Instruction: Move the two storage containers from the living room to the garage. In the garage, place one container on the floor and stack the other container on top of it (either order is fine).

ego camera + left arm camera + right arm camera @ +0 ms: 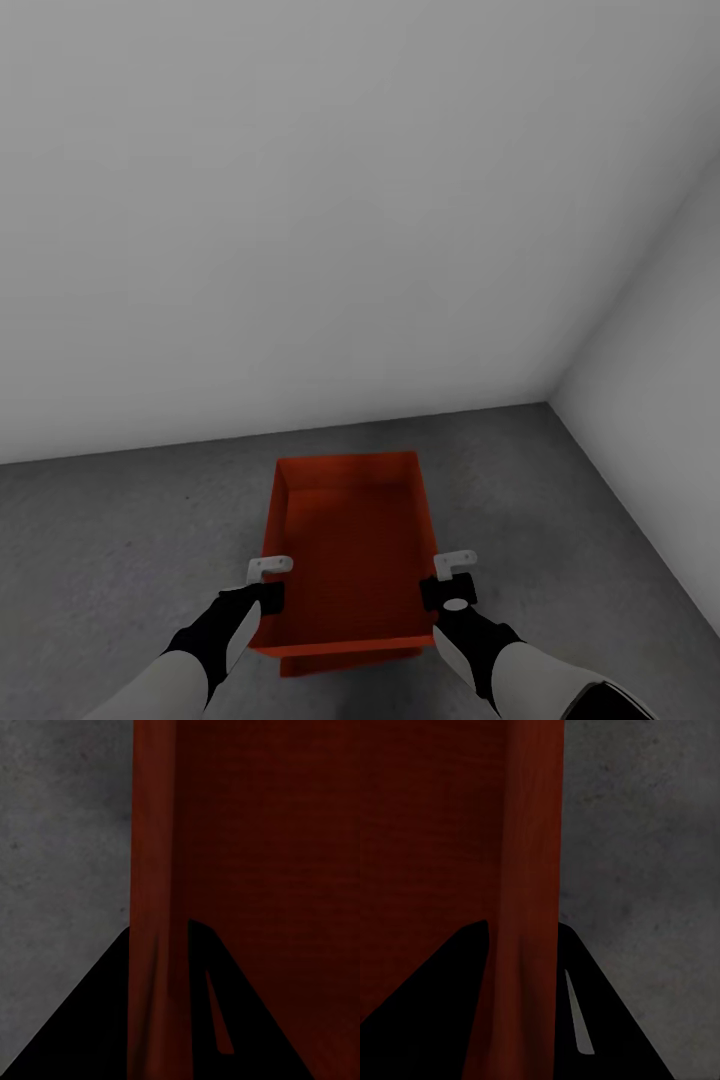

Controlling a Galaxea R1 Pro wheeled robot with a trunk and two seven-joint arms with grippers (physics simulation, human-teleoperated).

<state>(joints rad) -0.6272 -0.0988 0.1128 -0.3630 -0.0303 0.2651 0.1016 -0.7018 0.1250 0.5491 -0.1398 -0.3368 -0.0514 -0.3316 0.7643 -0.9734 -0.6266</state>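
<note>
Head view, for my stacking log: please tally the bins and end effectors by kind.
Orange-red bins: 2, the upper bin and the lower bin, a sliver showing beneath it.
End effectors: 2, the left end effector and the right end effector.
Total: 4.

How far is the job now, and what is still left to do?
Done: the garage floor is reached. In hand: the left gripper and right gripper clamp the side walls of one container. A red edge shows beneath it; whether that is the second container is unclear. Left: line the held container up over the other one, lower it onto it, then release.
</note>
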